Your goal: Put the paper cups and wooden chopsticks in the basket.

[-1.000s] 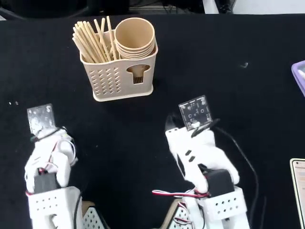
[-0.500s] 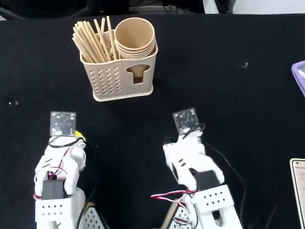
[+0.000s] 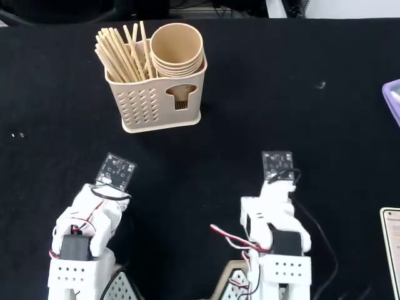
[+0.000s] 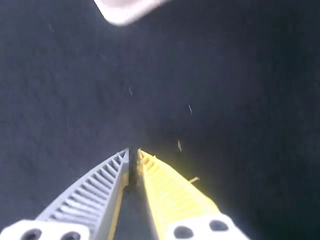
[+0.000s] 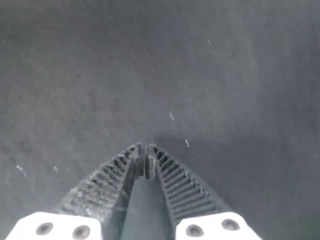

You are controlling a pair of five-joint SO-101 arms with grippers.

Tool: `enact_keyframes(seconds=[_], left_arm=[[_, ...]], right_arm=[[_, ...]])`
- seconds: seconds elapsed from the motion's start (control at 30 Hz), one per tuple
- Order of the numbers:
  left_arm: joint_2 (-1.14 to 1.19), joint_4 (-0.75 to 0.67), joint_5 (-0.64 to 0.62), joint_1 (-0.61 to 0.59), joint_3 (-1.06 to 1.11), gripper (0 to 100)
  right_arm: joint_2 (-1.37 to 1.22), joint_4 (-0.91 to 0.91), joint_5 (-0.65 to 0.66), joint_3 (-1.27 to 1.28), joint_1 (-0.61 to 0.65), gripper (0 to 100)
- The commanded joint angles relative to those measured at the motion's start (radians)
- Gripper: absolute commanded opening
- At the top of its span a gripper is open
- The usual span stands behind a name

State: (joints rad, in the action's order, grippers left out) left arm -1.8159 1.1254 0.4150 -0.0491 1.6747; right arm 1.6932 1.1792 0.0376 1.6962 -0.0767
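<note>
A beige perforated basket (image 3: 159, 100) stands at the back of the black table. Inside it are several wooden chopsticks (image 3: 122, 53) on its left side and a stack of paper cups (image 3: 177, 49) on its right. A corner of the basket (image 4: 125, 9) appears in the left wrist view. My left gripper (image 4: 133, 152), grey and yellow fingers together, is shut with nothing in it over bare cloth. My right gripper (image 5: 145, 148) is shut and empty too. Both arms (image 3: 94, 212) (image 3: 275, 206) are folded back at the table's front edge, far from the basket.
A purple container's edge (image 3: 392, 100) shows at the right side of the table. A white card (image 3: 392, 240) lies at the right front edge. Small specks dot the black cloth between the arms and the basket.
Both arms have drawn back toward the front edge and settled lower. The left wrist swung right, the right wrist swung right and straightened. Basket, cups and chopsticks have not moved.
</note>
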Motion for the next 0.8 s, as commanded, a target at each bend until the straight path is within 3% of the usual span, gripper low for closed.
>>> enact_keyframes(seconds=[0.0, 0.13, 0.23, 0.33, 0.77], left_arm=[[-0.008, 0.021, -0.160, 0.004, 0.024, 3], [-0.008, -0.035, -0.377, -0.070, 0.024, 3], [-0.008, 0.037, -0.454, -0.114, 0.024, 3], [-0.011, 0.160, -0.473, -0.137, 0.024, 3], [-0.008, 0.150, -0.474, -0.140, 0.024, 3]], right_arm=[[0.096, 0.064, -0.003, -0.005, -0.034, 1.2], [0.170, 0.107, 0.000, -0.008, -0.031, 1.2], [0.203, 0.127, 0.000, -0.012, -0.031, 1.2], [0.202, 0.127, 0.000, -0.012, -0.031, 1.2], [0.202, 0.127, 0.000, -0.012, -0.031, 1.2]])
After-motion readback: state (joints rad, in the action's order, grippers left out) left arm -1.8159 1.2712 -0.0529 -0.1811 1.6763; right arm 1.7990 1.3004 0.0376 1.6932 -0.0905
